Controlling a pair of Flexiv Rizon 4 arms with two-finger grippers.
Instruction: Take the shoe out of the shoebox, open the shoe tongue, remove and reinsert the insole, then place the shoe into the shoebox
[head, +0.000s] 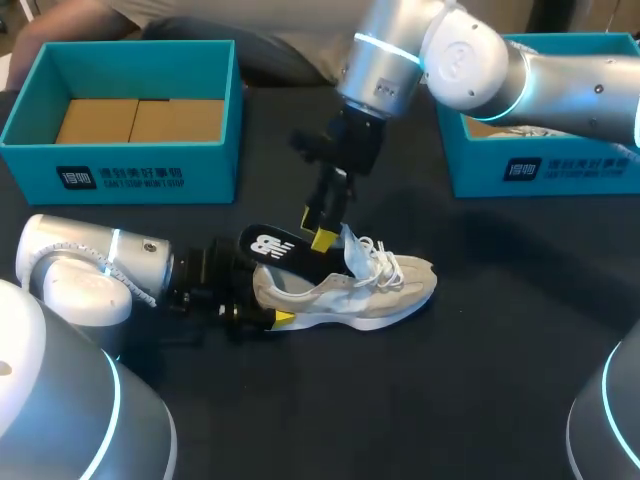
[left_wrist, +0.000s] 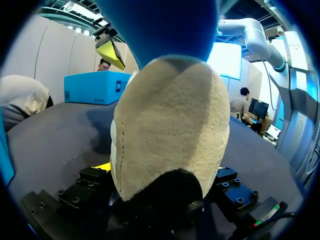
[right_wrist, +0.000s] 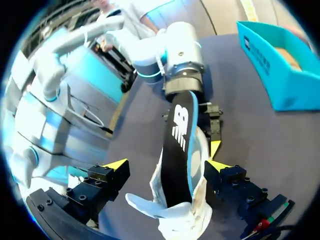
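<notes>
Our left gripper (head: 262, 296) clamps the heel of the shoe (head: 372, 290), which lies on its sole mid-table. Our right gripper (right_wrist: 166, 167) hangs above, fingers spread either side of the insole (right_wrist: 179, 145) (black, blue-edged) jutting out.

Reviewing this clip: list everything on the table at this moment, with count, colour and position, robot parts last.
shoe: 1, beige with white laces, mid-table, toe towards the robot's right.
insole: 1, black top, blue underside, sticking up out of the shoe's heel end.
left shoebox: 1, teal, far left, brown cardboard inside.
right shoebox: 1, teal, far right, partly behind the right arm.
table: 1, black, under everything.
left gripper: 1, black with yellow tips, jaws shut on the shoe's heel.
right gripper: 1, same colours, above the shoe's opening, jaws open either side of the insole.
</notes>
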